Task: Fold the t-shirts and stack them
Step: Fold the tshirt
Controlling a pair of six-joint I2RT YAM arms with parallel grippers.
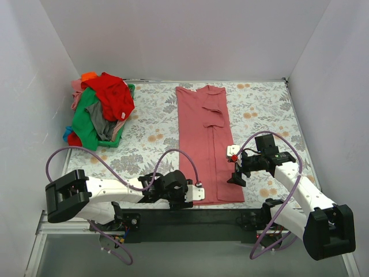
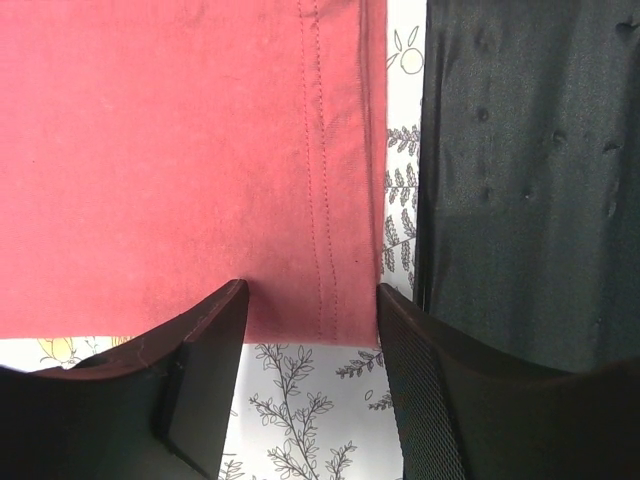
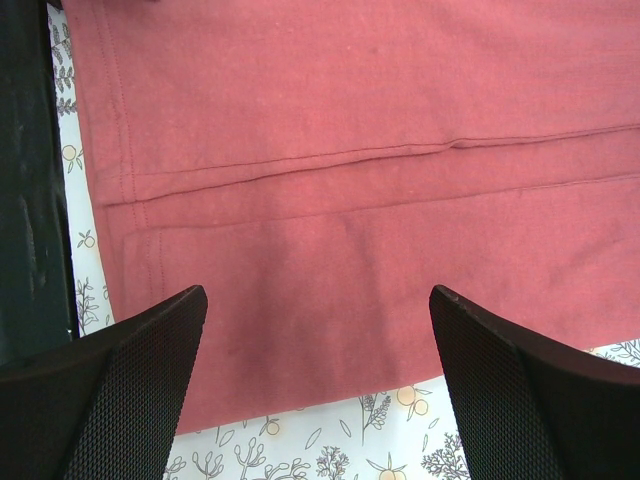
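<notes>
A salmon-pink t-shirt (image 1: 204,144) lies flat on the floral cover, folded lengthwise into a long strip with its sleeves turned in. My left gripper (image 1: 198,194) is open at the strip's near left corner. In the left wrist view the stitched hem corner (image 2: 340,290) lies between my open left gripper (image 2: 312,335). My right gripper (image 1: 236,178) is open at the strip's right edge near the hem. The shirt edge (image 3: 320,330) lies between my open right gripper (image 3: 318,345). Neither holds cloth. More t-shirts sit piled at the back left: red (image 1: 112,95), green (image 1: 85,118) and grey (image 1: 99,122).
The pile sits in a green basket (image 1: 122,134), with orange (image 1: 88,75) and pink (image 1: 76,92) cloth at its back. A black bar (image 1: 190,216) runs along the table's near edge and shows in both wrist views (image 2: 530,180) (image 3: 25,180). White walls stand on three sides.
</notes>
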